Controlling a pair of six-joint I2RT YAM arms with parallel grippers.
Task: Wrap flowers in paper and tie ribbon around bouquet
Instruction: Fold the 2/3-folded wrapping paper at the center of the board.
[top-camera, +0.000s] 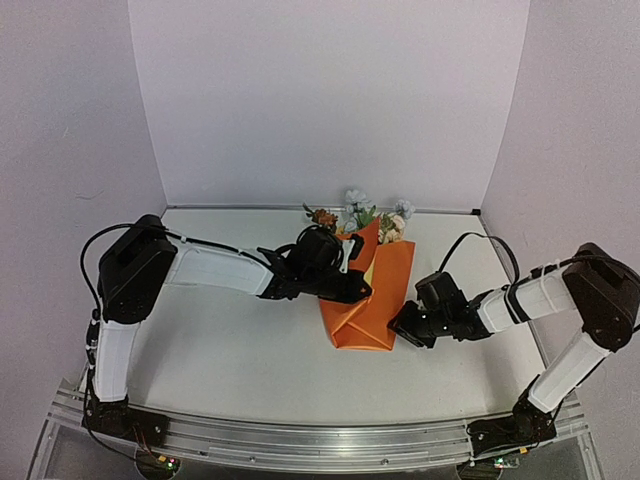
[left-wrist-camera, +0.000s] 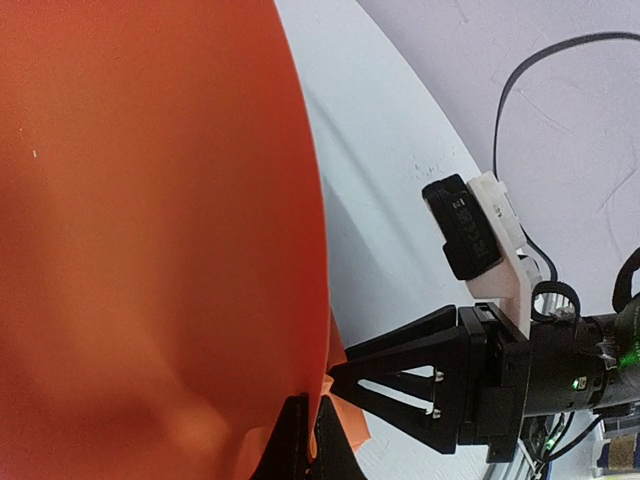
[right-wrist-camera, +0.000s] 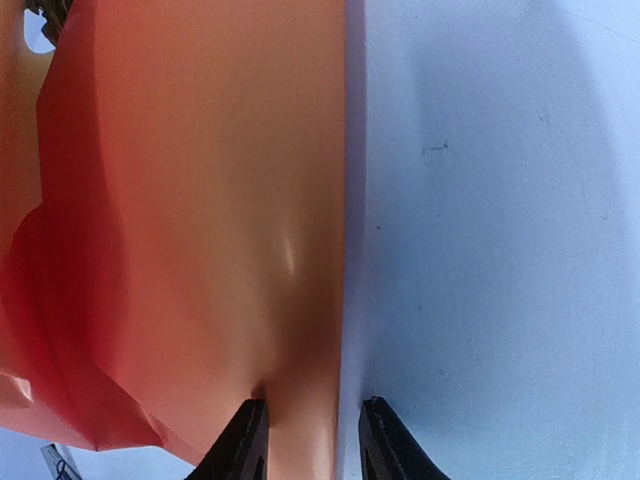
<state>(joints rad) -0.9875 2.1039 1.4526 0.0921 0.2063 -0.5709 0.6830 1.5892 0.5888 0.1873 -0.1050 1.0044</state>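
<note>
Folded paper (top-camera: 372, 300) lies long-axis bottom-to-top at frame centre, flowers (top-camera: 358, 212) pointing up-frame; left gripper (left-wrist-camera: 312, 440) clamped on its edge, right gripper (right-wrist-camera: 312, 425) jaws apart astride it.

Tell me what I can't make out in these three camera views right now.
Stems of the flowers: top view, hidden inside the paper; blossoms too small for detail.
The flowers altogether: left wrist view, the paper fills the frame's left half.
Left gripper: left wrist view, fingers cut off by the bottom edge.
Right gripper: right wrist view, fingers cut off below; contact with the paper unclear.
Ribbon: seen in no view.
</note>
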